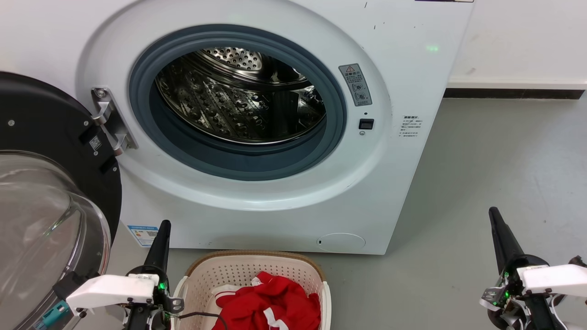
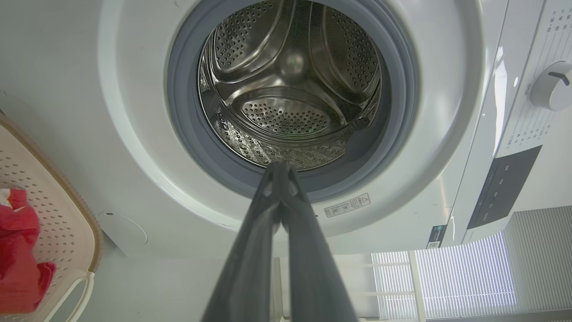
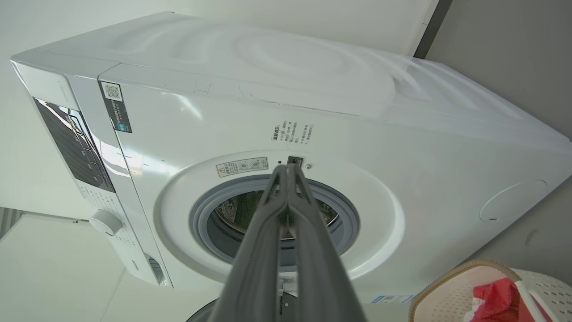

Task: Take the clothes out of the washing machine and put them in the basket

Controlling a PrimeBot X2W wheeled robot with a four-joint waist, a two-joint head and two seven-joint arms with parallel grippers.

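Observation:
The white washing machine (image 1: 394, 151) stands with its porthole open, and the steel drum (image 1: 238, 101) shows bare metal. Its black-framed glass door (image 1: 41, 206) swings out at the left. On the floor in front sits the cream basket (image 1: 257, 259) with the red clothes (image 1: 270, 305) heaped inside. My left gripper (image 1: 163, 227) is shut with nothing in it, just left of the basket. My right gripper (image 1: 494, 214) is shut and holds nothing, out over the floor at the right. The left wrist view looks into the drum (image 2: 295, 89), with basket (image 2: 67, 214) and clothes (image 2: 18, 259) at its left edge.
Grey floor (image 1: 495, 165) stretches to the right of the machine up to a white wall with a dark baseboard (image 1: 513, 93). The open door takes up the space at the left. The right wrist view shows the machine's control panel (image 3: 71, 143) and dial (image 3: 106, 222).

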